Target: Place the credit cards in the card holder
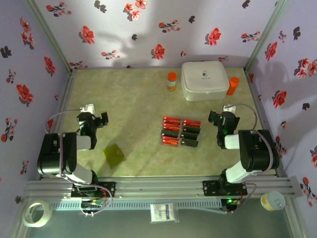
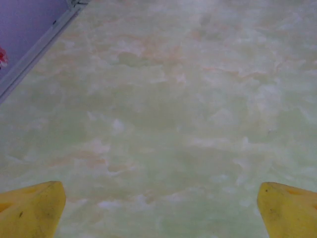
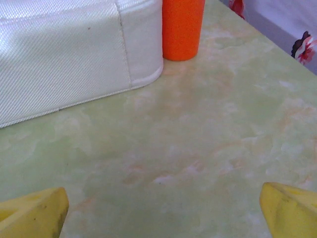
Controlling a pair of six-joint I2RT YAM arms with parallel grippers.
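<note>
- Lying in a tidy block mid-table, the credit cards sit well apart from the card holder, at the near left.
- The left gripper and right gripper hang wide open and empty; the task looks unstarted.
- The next move probably calls for opening the holder, then pinching one thin card.

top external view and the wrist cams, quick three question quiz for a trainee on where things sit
1. True or false: the card holder lies nearer the left gripper than the right gripper.
2. The credit cards lie: A) in two columns on the table, B) in one stack, C) inside the card holder.
3. In the right wrist view, what stands beside the white box?
Key: 1 true; 2 A; 3 an orange bottle.
</note>
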